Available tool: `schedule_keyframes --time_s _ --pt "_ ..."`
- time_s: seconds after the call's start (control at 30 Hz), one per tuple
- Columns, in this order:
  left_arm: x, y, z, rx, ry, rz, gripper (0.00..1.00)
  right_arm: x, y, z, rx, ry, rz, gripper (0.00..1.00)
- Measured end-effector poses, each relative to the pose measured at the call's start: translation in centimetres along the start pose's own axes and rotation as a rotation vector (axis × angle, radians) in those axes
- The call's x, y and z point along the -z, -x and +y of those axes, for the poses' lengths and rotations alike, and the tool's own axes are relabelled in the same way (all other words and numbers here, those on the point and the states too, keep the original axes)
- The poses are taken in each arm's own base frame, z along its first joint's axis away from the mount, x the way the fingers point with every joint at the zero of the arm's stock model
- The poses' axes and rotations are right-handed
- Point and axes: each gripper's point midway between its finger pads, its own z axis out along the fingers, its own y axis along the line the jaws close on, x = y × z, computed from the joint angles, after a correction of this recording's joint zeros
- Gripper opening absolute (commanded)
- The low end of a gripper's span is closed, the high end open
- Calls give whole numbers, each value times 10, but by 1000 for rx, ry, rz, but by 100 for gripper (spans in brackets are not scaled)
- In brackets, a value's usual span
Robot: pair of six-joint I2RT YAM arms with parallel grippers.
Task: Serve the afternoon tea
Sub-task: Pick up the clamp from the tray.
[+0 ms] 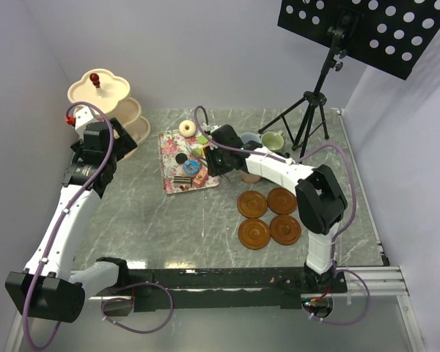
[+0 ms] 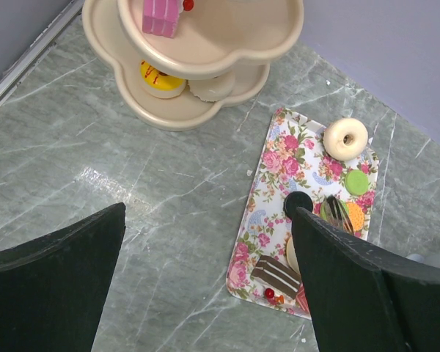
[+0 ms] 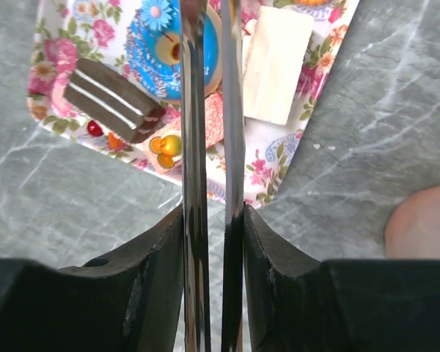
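Up close, the right gripper [image 3: 213,220] is clamped on a pair of shiny metal tongs [image 3: 193,110], its black fingers pressing the two blades nearly together. The blades reach over one end of the floral rectangular tray [image 3: 55,55], beside a round blue-frosted toy cake [image 3: 150,51]. A pink sugared piece [image 3: 213,121] shows between the blades, though whether it is pinched cannot be told. A brown chocolate layer slice [image 3: 110,99] lies to the left of the tongs and a cream rectangular slab [image 3: 279,62] to the right.

The left gripper [image 2: 209,242] hangs with its fingers spread wide, holding nothing, above the grey marbled table [image 2: 132,183]. It is close to the cream three-tier stand [image 2: 275,37]. A pink toy cake [image 2: 161,16] sits on an upper tier and a yellow toy cake [image 2: 161,77] on the tier below.

Four round brown saucers [image 1: 252,203] lie in a square near the right arm, with a light green mug [image 1: 273,139] behind it.
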Motion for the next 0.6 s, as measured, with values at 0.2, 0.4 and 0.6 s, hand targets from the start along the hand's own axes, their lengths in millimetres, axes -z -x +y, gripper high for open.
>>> schedule_keyframes --time_s 0.2,0.4,0.6 --pt "0 0 0 2 -2 -2 100 23 5 3 1 7 -23 39" --pt "0 0 -1 3 -3 -3 100 49 4 7 6 25 -35 38" --pt "0 -1 -2 2 -13 4 100 70 -1 10 24 50 -35 42"
